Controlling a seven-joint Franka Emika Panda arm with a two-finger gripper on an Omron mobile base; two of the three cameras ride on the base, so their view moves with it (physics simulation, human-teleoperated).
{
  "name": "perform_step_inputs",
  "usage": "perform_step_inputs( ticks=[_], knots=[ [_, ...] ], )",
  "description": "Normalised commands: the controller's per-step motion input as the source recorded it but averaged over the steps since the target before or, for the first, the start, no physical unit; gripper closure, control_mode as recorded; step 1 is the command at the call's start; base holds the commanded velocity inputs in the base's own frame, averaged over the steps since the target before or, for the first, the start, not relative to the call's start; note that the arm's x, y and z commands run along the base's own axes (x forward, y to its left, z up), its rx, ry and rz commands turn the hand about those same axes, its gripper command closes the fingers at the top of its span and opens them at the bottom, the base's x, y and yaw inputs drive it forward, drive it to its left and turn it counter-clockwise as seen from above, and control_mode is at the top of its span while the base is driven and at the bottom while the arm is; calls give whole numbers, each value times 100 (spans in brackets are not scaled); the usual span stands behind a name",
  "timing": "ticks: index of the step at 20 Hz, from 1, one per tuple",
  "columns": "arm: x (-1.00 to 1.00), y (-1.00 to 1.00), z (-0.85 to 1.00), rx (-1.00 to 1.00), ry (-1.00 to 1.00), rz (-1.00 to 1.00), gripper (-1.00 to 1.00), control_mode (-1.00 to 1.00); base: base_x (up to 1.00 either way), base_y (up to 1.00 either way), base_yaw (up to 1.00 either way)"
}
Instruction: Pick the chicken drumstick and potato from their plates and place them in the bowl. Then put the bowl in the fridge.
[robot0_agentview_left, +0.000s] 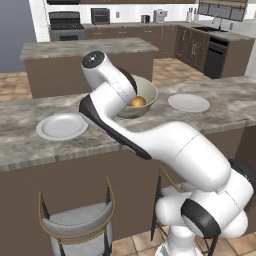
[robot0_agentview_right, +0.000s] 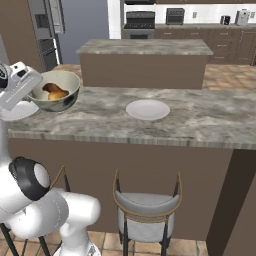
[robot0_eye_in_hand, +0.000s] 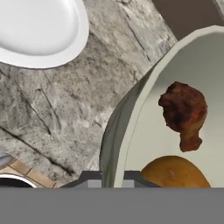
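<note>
**Bowl pinched at the rim**

The arm is folded forward over the counter (robot0_agentview_left: 220, 107) — the gripper (robot0_eye_in_hand: 113, 178) is clamped on the bowl (robot0_eye_in_hand: 131, 127) rim. Inside it, the chicken drumstick (robot0_eye_in_hand: 183, 111) lies at 12 o'clock from the potato (robot0_eye_in_hand: 175, 171).

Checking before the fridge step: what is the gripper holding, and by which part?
The gripper holds the bowl by its rim, one of its fingers on each side of the wall.
</note>
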Motion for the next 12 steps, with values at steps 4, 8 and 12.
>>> perform_step_inputs(
  ticks=[4, 8, 12],
  knots=[
    [-9, -34, 20, -16, 6, -7, 100, -100, 0, 0, 0],
    [-15, -33, 16, -12, 14, -6, 100, -100, 0, 0, 0],
    [-21, -20, 5, -3, 21, -5, 100, -100, 0, 0, 0]
  ],
)
